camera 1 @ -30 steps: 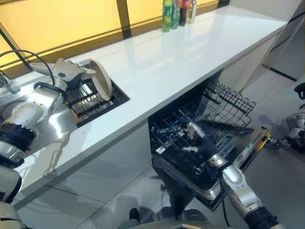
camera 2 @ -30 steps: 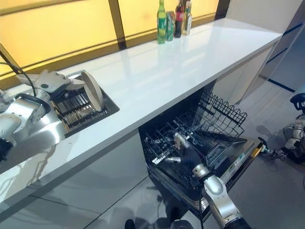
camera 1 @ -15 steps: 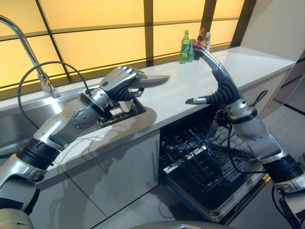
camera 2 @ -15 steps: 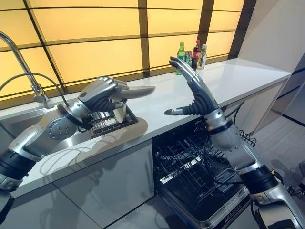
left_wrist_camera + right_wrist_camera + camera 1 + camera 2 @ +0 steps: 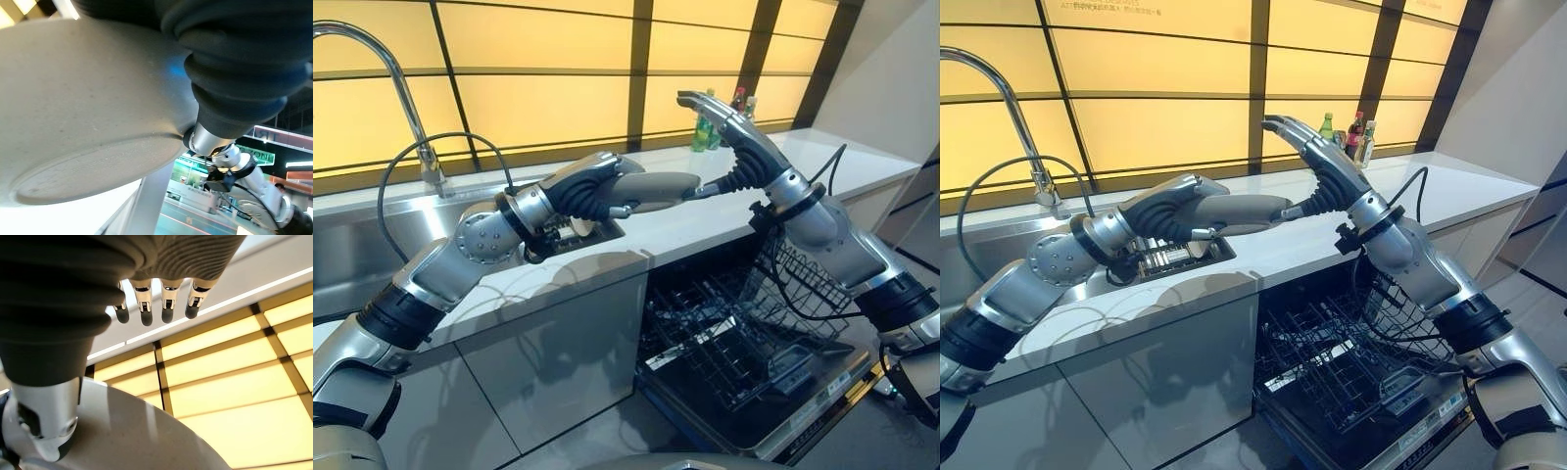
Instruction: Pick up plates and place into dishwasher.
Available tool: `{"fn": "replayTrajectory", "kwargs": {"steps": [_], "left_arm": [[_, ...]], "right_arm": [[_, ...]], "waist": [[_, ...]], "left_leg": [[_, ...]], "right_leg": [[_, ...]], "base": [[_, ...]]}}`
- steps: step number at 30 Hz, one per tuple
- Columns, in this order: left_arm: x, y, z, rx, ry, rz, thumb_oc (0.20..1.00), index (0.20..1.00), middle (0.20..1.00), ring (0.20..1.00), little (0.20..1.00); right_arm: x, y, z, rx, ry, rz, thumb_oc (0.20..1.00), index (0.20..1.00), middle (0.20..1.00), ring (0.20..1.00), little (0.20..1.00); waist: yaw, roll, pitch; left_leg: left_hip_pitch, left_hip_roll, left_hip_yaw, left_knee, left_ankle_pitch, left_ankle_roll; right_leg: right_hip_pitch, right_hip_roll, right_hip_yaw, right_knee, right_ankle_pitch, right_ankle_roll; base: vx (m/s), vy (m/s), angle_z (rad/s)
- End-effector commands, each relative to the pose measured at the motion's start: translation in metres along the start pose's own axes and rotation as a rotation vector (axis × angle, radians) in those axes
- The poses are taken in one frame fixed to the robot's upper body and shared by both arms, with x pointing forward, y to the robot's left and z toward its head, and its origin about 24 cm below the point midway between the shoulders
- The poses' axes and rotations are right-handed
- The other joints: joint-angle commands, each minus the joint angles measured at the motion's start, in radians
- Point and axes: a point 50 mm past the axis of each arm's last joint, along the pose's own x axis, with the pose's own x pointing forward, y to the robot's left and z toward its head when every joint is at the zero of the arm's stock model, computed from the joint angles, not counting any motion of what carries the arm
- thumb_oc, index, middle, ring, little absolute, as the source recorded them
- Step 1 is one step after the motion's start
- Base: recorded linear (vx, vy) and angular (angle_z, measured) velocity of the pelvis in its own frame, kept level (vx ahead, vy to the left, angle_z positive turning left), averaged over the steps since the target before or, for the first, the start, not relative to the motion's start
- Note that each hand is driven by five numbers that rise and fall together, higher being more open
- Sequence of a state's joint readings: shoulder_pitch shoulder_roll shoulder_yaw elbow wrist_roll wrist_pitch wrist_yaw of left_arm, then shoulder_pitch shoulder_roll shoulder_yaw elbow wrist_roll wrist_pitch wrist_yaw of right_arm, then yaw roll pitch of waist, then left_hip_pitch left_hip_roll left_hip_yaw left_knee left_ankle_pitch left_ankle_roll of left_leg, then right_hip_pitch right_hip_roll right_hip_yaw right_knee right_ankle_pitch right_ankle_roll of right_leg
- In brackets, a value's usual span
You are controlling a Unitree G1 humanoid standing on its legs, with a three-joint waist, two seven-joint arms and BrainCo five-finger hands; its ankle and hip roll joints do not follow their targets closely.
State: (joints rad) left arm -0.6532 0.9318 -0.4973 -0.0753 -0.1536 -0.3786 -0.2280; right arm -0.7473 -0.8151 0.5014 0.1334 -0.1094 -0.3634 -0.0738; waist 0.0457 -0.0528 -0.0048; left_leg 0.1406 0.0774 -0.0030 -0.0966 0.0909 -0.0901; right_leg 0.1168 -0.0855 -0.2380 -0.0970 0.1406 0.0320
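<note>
Nearest us, the dishwasher point(image 5: 754, 372) stands open under the counter point(image 5: 607, 264), its dark wire rack point(image 5: 1332, 362) pulled out and waiting below both arms.

Above it, our left hand point(image 5: 592, 188) has its fingers curled round one edge of the plate point(image 5: 656, 188), holding it roughly level in the air over the counter's front edge. In the left wrist view the plate's pale underside point(image 5: 83, 112) sits right against the hand's dark cover, its foot ring turned toward the camera.

Just past the plate's free edge is our right hand point(image 5: 1317, 166). Its fingers point(image 5: 166, 303) are stretched out nearly straight above the rim, with the thumb reaching in below, at or just short of that rim; nothing is gripped yet. The right wrist view shows the plate's curved rim point(image 5: 146, 431) below those fingers.

We judge this to be a handover. To do it well, we should slide the right fingers over the rim and bring the thumb up under it until the pinch is firm, keeping the plate level. The left fingers should let go only once the right side carries the weight. Then we lower it on edge between the rack tines.

Farther off, bottles point(image 5: 1356, 132) stand at the far end of the counter.
</note>
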Motion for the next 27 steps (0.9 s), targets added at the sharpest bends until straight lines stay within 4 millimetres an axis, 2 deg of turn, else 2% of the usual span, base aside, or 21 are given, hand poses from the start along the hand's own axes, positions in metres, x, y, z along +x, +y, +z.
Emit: {"fn": "replayTrajectory", "kwargs": {"steps": [1,10,17,18,27], "left_arm": [[0.034,0.035,0.054,0.019,-0.333,0.112,0.2,0.2,0.2,0.2,0.2],[0.036,0.039,0.06,0.029,-0.361,0.169,0.2,0.2,0.2,0.2,0.2],[0.037,0.039,0.061,0.026,-0.363,0.171,0.2,0.2,0.2,0.2,0.2],[0.04,0.037,0.06,0.024,-0.363,0.181,0.2,0.2,0.2,0.2,0.2],[0.044,0.034,0.061,0.022,-0.361,0.186,0.2,0.2,0.2,0.2,0.2]], "right_arm": [[0.025,-0.026,-0.007,-0.114,0.047,0.066,1.0,1.0,1.0,1.0,1.0],[0.024,-0.004,-0.021,0.014,0.151,0.182,1.0,1.0,1.0,1.0,1.0],[0.024,-0.002,-0.022,0.039,0.161,0.188,1.0,1.0,1.0,1.0,1.0],[0.025,0.012,-0.028,0.166,0.218,0.195,0.2,0.2,0.2,0.2,0.2],[0.027,0.015,-0.03,0.229,0.234,0.148,0.2,0.2,0.2,0.2,0.2]], "waist": [[0.048,0.036,0.04],[0.057,0.034,0.035],[0.057,0.034,0.036],[0.054,0.037,0.039],[0.053,0.038,0.045]], "left_leg": [[-0.007,-0.042,-0.004,0.009,-0.141,0.023],[-0.01,-0.04,-0.009,0.009,-0.139,0.021],[-0.01,-0.04,-0.01,0.009,-0.139,0.02],[-0.008,-0.037,-0.006,0.009,-0.139,0.019],[0.0,-0.034,-0.003,0.009,-0.141,0.019]], "right_leg": [[0.069,-0.061,-0.031,0.01,-0.166,0.1],[0.072,-0.062,-0.037,0.01,-0.168,0.097],[0.072,-0.062,-0.037,0.01,-0.168,0.097],[0.073,-0.06,-0.032,0.01,-0.169,0.095],[0.078,-0.056,-0.025,0.01,-0.173,0.09]], "base": [[-0.01,0.009,0.08],[0.0,0.006,0.06],[0.0,0.0,0.0],[0.0,0.0,0.0],[0.0,0.0,0.0]]}}
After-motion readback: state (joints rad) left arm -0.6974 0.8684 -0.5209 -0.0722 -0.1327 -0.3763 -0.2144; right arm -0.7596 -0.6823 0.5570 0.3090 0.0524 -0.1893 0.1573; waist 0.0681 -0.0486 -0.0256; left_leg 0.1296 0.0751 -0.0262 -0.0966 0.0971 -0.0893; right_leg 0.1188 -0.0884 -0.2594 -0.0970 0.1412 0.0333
